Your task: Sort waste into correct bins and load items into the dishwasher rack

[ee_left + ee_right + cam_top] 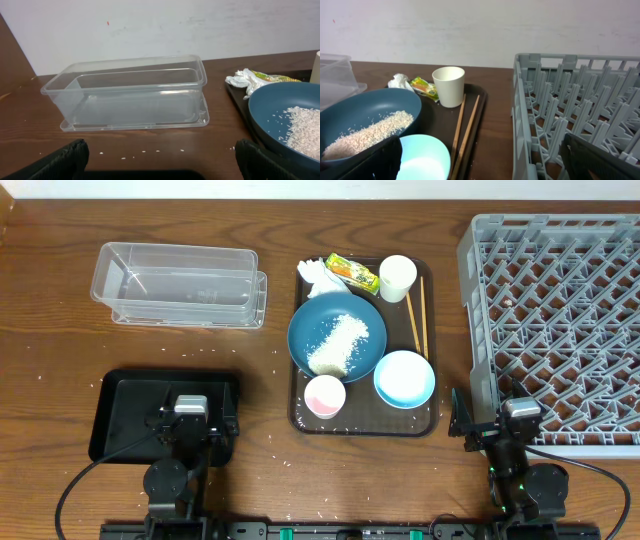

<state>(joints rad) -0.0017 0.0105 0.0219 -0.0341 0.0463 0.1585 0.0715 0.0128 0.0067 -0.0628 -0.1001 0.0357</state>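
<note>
On the brown serving tray (365,421) the dark blue plate (312,320) carries loose rice (338,343). Behind it lie a crumpled napkin (318,275) and a yellow-green wrapper (352,273). The white cup (397,278), chopsticks (418,315), light blue bowl (404,378) and pink cup (324,395) share that tray. The clear tub (180,285) stands far left, the black tray (125,420) near left, the grey rack (560,320) on the right. My left gripper (161,155) hangs open over the black tray. My right gripper (480,150) is open and empty between bowl (422,157) and rack (555,85).
Stray rice grains (145,151) dot the wood between the black tray and the clear tub (132,92). The rack's near-left corner sits close to my right arm. A pale wall runs along the table's far edge.
</note>
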